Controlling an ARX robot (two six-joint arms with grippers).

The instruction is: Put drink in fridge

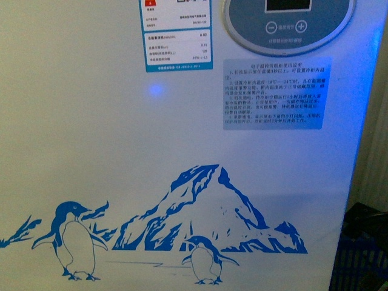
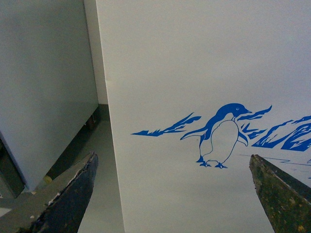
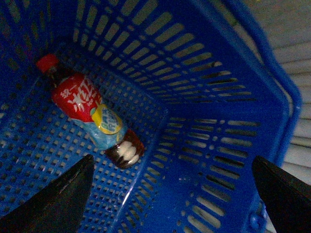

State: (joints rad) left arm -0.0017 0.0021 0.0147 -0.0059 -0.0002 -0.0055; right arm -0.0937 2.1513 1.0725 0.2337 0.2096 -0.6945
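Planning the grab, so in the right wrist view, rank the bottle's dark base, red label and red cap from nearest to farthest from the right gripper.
1. The dark base, the end toward the right gripper, beside the basket wall.
2. The red label, mid-bottle.
3. The red cap, the far end.

Red-capped drink bottle (image 3: 92, 119) lying in basket, white penguin-printed fridge (image 1: 121, 151)
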